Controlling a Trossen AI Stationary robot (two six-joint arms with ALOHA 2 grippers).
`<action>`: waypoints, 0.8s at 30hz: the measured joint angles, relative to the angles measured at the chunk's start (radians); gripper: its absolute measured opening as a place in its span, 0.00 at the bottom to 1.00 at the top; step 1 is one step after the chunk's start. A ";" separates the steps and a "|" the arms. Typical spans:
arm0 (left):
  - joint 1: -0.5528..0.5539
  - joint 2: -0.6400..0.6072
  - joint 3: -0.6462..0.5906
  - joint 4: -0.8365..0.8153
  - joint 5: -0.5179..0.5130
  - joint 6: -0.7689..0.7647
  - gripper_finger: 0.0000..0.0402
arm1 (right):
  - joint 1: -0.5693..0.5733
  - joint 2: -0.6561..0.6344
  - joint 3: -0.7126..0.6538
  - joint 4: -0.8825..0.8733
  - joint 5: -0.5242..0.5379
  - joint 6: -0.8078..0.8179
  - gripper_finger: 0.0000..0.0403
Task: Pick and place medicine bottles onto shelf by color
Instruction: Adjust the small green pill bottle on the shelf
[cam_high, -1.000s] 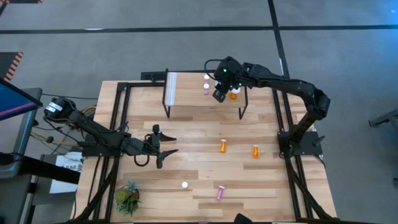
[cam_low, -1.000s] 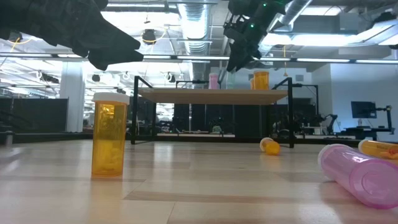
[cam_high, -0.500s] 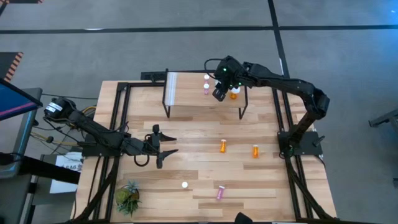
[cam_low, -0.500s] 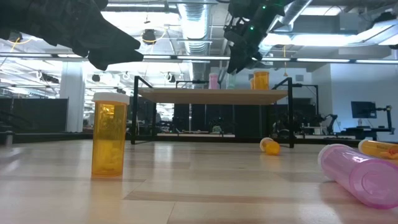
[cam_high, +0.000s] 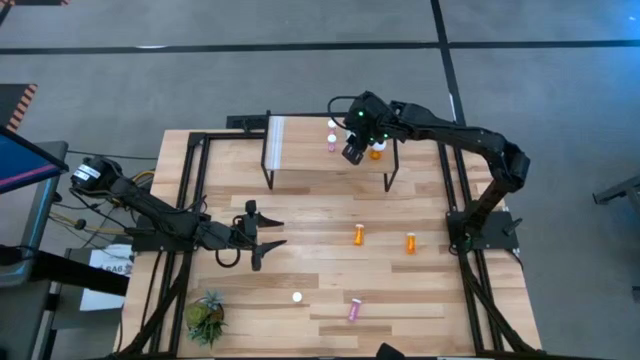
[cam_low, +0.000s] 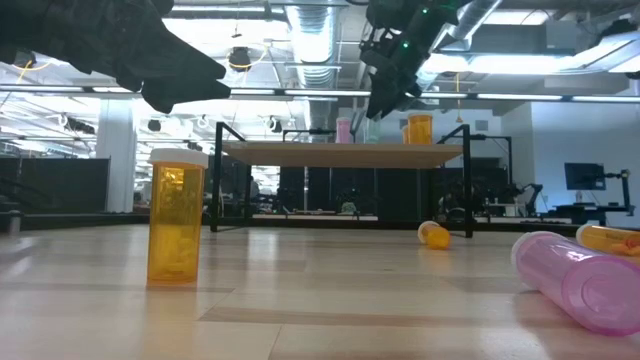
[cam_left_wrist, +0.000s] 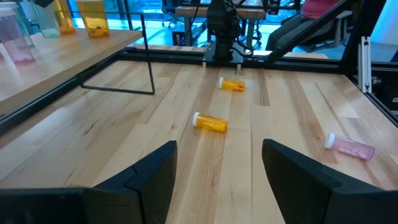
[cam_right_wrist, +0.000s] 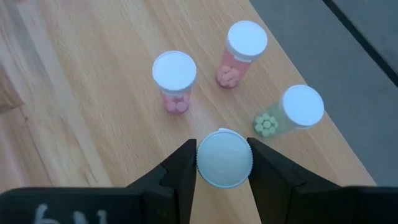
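The light-wood shelf (cam_high: 310, 150) stands at the table's far side. On it stand two pink bottles (cam_right_wrist: 175, 81) (cam_right_wrist: 244, 53), a teal bottle (cam_right_wrist: 292, 112) and two orange bottles (cam_high: 376, 153). My right gripper (cam_right_wrist: 224, 163) is over the shelf (cam_high: 351, 152), shut on a white-capped bottle (cam_right_wrist: 224, 158) whose body is hidden under its cap. Two orange bottles (cam_high: 359, 235) (cam_high: 410, 242) and a pink one (cam_high: 354, 311) lie on their sides on the tabletop. A larger orange bottle (cam_low: 175, 230) stands upright near the front. My left gripper (cam_high: 275, 233) is open and empty at mid-left. My right gripper pinches the bottle's white cap (cam_right_wrist: 211, 163) between its two fingers, one on each side of the cap's rim. The fingers (cam_right_wrist: 180, 171) point down from above. The bottle is upright beside the teal and pink bottles. I cannot tell whether its base rests on the shelf.
A small green plant (cam_high: 205, 318) stands at the near left corner. Black metal frame rails run along the table's left and right sides (cam_high: 190, 200). Open wood lies between the shelf and the lying bottles.
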 joint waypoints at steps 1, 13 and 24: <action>0.000 0.000 0.000 0.000 0.000 0.000 0.56 | 0.000 0.000 0.000 0.000 0.000 0.008 0.38; 0.000 0.000 0.000 0.001 0.000 -0.002 0.56 | 0.000 0.000 0.000 0.004 0.000 0.071 0.38; 0.000 0.000 0.000 0.001 0.000 -0.003 0.56 | 0.013 0.000 0.000 0.002 -0.009 -0.001 0.38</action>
